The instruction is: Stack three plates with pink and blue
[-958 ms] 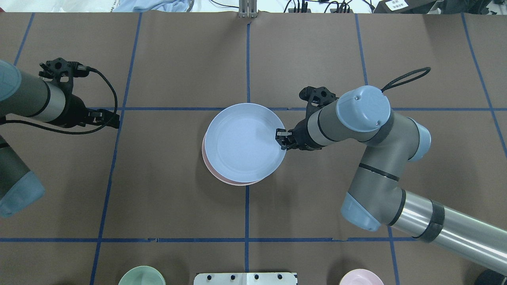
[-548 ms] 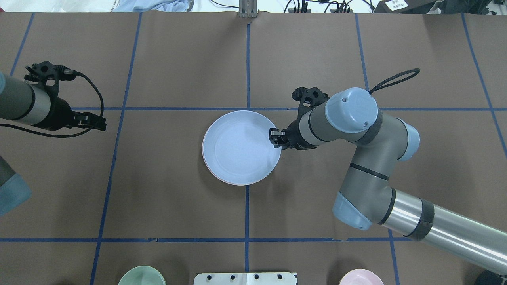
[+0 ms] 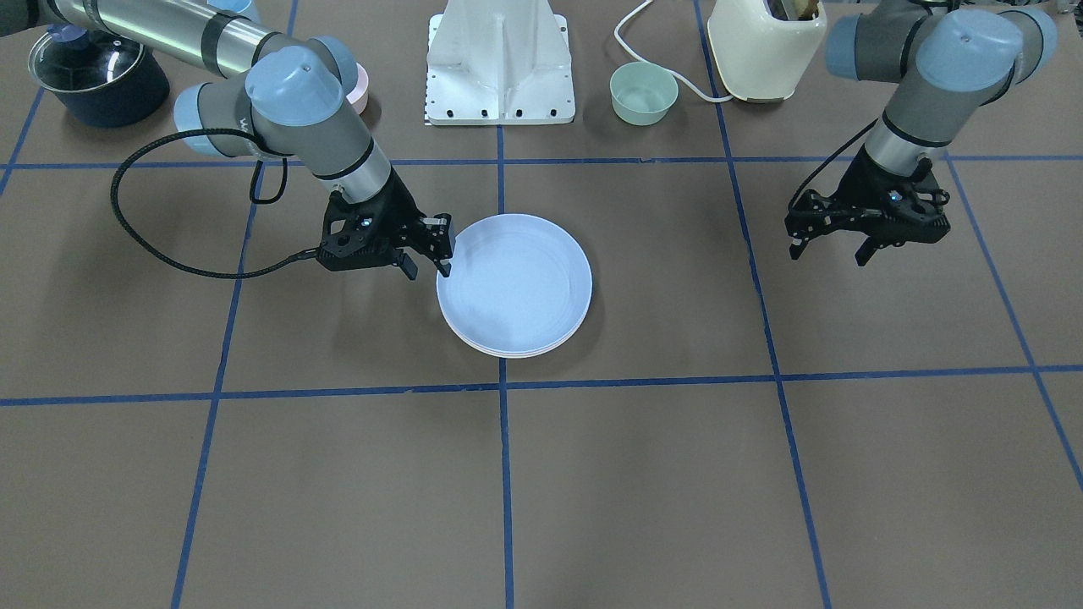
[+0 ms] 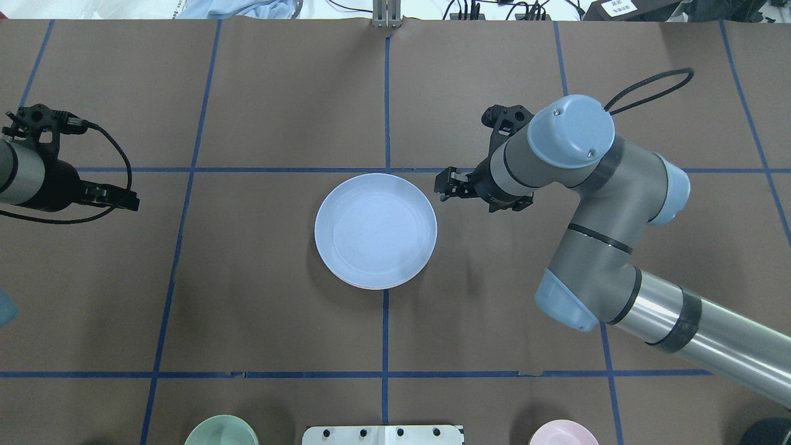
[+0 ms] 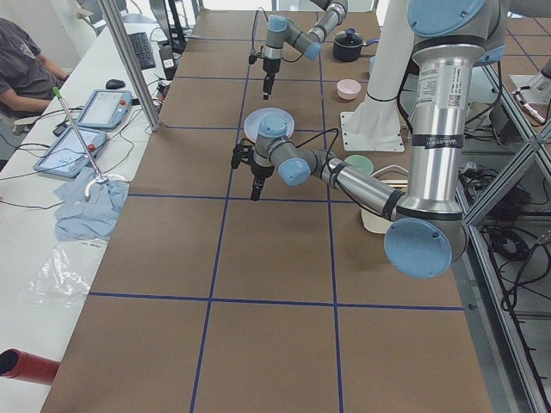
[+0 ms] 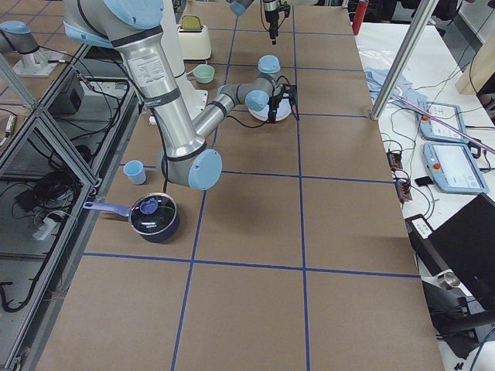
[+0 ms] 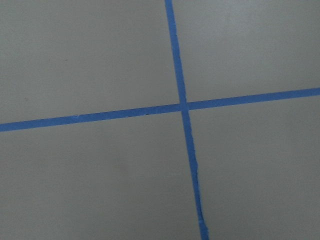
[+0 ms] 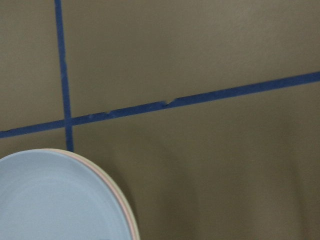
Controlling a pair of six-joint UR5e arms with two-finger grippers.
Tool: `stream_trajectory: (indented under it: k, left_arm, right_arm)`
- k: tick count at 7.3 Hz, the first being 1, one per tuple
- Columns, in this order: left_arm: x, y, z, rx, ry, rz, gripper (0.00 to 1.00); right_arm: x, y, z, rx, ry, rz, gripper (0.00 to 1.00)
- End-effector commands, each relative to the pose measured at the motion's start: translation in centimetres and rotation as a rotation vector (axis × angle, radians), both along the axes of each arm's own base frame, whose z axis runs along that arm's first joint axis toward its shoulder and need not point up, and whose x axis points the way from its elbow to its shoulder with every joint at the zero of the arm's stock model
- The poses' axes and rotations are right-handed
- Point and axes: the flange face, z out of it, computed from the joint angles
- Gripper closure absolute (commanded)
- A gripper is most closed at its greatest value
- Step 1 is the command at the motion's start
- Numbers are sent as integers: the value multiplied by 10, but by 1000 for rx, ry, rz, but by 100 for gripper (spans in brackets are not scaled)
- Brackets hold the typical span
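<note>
Plates are stacked at centre of table (image 4: 266, 290): blue plate (image 4: 376, 230) on top, pink plate (image 8: 122, 201) and cream plate (image 3: 513, 353) rims beneath. Right gripper (image 4: 442, 185), jaws spread, is held just beside at two o'clock; left gripper (image 4: 131, 201), likewise spread, well apart at nine.

Pale blue plate (image 4: 375, 230) on a brown table (image 4: 278, 309) — blue tape grid (image 4: 385, 93).
</note>
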Motion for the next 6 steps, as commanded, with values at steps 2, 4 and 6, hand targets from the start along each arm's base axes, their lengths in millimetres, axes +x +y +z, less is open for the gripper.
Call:
stream_trajectory:
  k: [2,4,6]
  left_arm:
    - [-93,-15,40,125,-70,105,0]
    - [-169,-24,78,212,-184,170,0]
    - [-235,-30,113,324,-306,260,0]
  right_arm:
    - [110,-11,58,106,224,-151,0]
    - [200,-23,138,115,270,-232,0]
    - [299,-30,208,198,340,-333,0]
